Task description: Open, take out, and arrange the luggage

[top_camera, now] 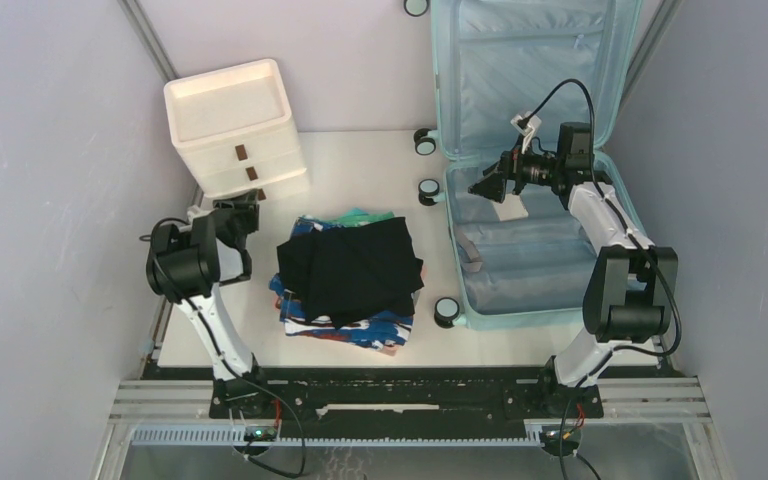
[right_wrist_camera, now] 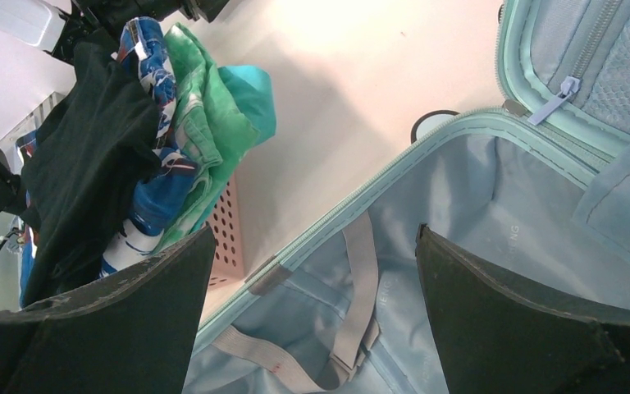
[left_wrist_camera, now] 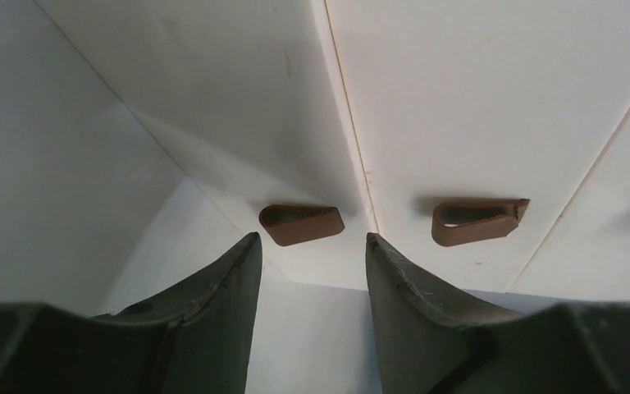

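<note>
The luggage (top_camera: 520, 270), a pale aqua hard-shell suitcase, lies open at two o'clock on the white tabletop (top_camera: 360, 170). Its lid stands up against the back wall at one o'clock. The lower shell shows only light blue lining, slack grey straps (right_wrist_camera: 361, 279) and a small flat off-white square, with no clothing visible inside. Opening looks finished and emptying looks done or nearly so, as far as these views reach.

At ten o'clock stands a cream drawer cabinet (top_camera: 235, 125) with all three drawers shut.

Near the middle of the tabletop is a loose pile of clothes (top_camera: 350, 275): a black garment on top, with blue patterned and green pieces beneath. The right wrist view shows the pile resting on a pink perforated basket (right_wrist_camera: 225, 230). The pile is uneven, so arranging appears to be what is left.

The right pincer (right_wrist_camera: 313, 234) hovers over the lower shell of the luggage, fingers spread wide and holding nothing. The left pincer (left_wrist_camera: 312, 240) sits at nine o'clock, close to the cabinet front. It is released and empty, aimed at one brown drawer handle (left_wrist_camera: 302, 223) without touching it.

Black-and-white caster wheels (top_camera: 447, 312) line the luggage's nine o'clock side. A lilac zip puller (right_wrist_camera: 554, 97) hangs on the lid's inner pocket.

As for writing, there is faint pale lettering on the lining, too small to read. No brand or label is legible elsewhere.
</note>
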Controlling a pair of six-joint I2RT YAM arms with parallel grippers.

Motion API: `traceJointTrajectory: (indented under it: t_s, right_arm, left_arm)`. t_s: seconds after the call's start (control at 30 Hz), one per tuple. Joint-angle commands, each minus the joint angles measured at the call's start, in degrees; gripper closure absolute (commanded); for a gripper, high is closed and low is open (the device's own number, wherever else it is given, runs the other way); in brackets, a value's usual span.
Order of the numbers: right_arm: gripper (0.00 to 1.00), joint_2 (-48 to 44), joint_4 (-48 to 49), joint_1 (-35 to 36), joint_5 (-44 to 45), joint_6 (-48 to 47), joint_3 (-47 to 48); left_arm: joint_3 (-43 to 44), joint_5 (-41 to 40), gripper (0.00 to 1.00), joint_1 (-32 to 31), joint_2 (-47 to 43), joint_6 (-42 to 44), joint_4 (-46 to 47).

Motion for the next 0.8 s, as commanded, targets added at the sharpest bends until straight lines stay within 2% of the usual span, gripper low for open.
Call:
traceJointTrajectory:
  t_s: [0.0, 0.77]
  right_arm:
    - [0.00, 0.40, 2.38, -0.18, -1.30, 0.54, 2.23]
    - [0.00, 1.88, 2.47, -0.18, -1.40, 0.57, 3.17]
  left_arm:
    - [2.85, -0.78, 0.47, 0.43, 1.20, -2.76, 1.40]
    - [6.01, -1.84, 0.50, 0.05, 6.21, -8.55, 2.15]
